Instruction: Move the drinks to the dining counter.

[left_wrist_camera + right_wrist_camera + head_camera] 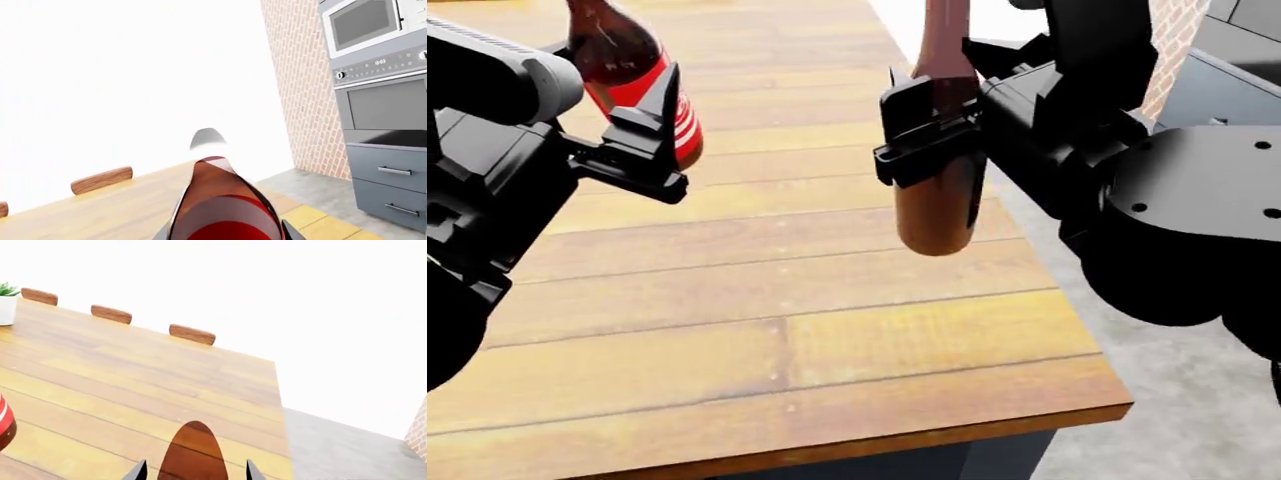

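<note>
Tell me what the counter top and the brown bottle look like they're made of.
Counter top: wood planks, by the visible grain and seams, warm brown with a satin look. Brown bottle in the right gripper: likely glass or glossy plastic, smooth and faintly reflective; the render leaves it open.

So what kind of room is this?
Likely a home kitchen-diner: a built-in oven with a microwave above, a long wooden counter, and chair backs along its far side.

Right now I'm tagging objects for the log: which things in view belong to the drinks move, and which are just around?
Part of the job:
cola bottle, in left gripper
wine bottle, in right gripper
dining counter

Just around:
potted plant
chair backs
oven
brick wall
</note>
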### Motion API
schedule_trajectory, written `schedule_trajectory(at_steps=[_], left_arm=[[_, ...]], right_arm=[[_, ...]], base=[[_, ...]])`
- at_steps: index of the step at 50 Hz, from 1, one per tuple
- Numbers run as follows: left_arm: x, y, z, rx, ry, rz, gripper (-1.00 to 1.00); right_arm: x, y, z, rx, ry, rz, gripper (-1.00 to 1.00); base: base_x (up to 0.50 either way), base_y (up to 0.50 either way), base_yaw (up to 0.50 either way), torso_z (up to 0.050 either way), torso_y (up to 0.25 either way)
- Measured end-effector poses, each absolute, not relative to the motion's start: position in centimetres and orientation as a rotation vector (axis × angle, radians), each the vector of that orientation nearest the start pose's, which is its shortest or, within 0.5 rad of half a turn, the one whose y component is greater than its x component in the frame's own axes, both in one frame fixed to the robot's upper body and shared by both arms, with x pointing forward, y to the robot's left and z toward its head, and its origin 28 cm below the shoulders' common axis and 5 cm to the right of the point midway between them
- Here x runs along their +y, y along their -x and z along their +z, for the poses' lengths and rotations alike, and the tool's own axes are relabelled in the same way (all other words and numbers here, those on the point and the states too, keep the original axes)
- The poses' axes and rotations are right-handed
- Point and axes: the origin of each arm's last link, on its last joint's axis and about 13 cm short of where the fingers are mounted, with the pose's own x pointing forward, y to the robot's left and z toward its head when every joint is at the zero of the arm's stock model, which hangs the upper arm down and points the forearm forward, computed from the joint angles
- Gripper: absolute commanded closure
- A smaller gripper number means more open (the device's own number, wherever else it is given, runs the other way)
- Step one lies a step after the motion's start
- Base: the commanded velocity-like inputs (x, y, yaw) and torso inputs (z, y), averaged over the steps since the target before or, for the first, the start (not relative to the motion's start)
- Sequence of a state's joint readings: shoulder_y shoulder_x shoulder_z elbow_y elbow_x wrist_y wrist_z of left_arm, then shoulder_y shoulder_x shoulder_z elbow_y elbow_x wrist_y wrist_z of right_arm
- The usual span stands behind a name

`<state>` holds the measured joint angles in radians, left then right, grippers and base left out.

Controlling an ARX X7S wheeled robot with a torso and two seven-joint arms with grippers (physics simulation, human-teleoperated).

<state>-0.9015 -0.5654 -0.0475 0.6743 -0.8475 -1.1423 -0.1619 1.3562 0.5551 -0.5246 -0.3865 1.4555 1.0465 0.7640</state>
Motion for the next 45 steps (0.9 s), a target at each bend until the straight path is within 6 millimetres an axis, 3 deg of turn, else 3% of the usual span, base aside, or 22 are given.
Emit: schedule_trajectory(at_steps=[15, 35, 36, 45], left_arm=[[26.5, -24.1, 28.4, -0.278, -0.182, -0.276, 1.0], [26.1, -24.6, 27.2, -0.228, -0.183, -0.302, 1.0], [26.1, -24.6, 27.2, -0.227, -0.183, -0.302, 1.0], [26.1, -24.6, 27.1, -0.222, -0.183, -0.302, 1.0]], right_arm=[[-6.6, -27.1, 29.9, -0.052, 0.145, 0.447, 1.0], [-6.4, -27.5, 27.7, -0.023, 0.121, 0.467, 1.0], [-6.5, -27.5, 27.7, -0.023, 0.12, 0.467, -1.0], [-6.8, -27.4, 28.3, -0.061, 0.123, 0.441, -1.0]], base=[[0.0, 0.0, 0.0, 0.001, 0.002], [0.0, 0.0, 0.0, 0.001, 0.002], [0.0, 0.0, 0.0, 0.0, 0.0], [0.0, 0.0, 0.0, 0.001, 0.001]])
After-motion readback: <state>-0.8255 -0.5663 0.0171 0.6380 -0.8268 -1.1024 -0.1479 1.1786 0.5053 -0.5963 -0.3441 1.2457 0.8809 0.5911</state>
